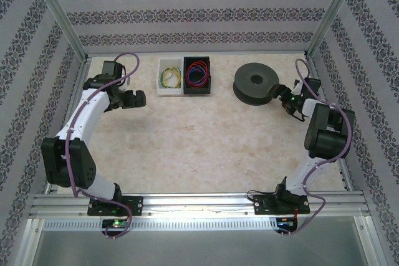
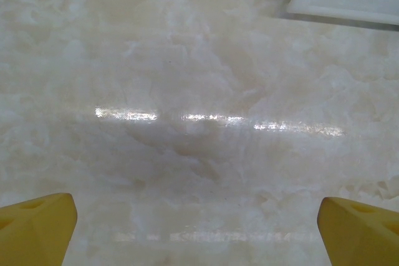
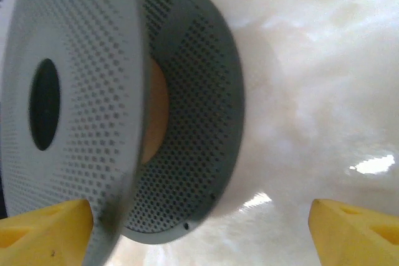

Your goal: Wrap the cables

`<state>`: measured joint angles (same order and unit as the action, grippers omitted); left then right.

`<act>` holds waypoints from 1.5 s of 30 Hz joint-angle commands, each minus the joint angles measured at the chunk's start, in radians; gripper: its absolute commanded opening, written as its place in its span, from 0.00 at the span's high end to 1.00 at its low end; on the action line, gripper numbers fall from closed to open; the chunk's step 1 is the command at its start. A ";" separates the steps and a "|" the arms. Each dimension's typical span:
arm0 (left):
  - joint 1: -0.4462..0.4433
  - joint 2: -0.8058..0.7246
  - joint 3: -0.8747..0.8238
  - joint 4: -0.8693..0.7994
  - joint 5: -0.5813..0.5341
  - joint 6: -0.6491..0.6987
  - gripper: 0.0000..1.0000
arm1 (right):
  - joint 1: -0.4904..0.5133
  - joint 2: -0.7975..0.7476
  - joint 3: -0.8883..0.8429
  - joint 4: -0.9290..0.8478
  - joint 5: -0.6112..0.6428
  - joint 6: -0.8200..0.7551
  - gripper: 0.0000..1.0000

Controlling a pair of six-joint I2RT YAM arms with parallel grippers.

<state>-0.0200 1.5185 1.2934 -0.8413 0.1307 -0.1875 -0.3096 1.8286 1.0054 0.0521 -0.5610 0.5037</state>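
At the left of the top view, the left gripper [image 1: 136, 99] is spread wide and holds nothing. Past the white tray [image 1: 168, 91], the red wire [image 1: 201, 64] is coiled flat in the black tray [image 1: 198, 92]. As loops it has no single heading or long axis. A free end should probably be pinched first. Further right, the right gripper [image 1: 280, 93] is opened wide beside the grey spool [image 1: 255, 82], also empty.
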 commanded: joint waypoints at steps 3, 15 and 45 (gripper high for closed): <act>-0.012 -0.028 -0.021 -0.011 0.003 0.013 0.01 | 0.016 0.016 0.034 0.149 -0.065 0.058 0.14; -0.014 -0.039 -0.012 -0.013 -0.003 0.014 0.01 | 0.019 0.150 0.127 0.234 -0.095 0.172 0.38; -0.023 -0.052 -0.031 0.008 -0.011 0.025 0.01 | 0.013 -0.148 -0.069 0.268 -0.145 0.196 1.00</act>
<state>-0.0277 1.4975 1.2713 -0.8379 0.1299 -0.1833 -0.2970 1.7660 0.9821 0.3592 -0.6994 0.7555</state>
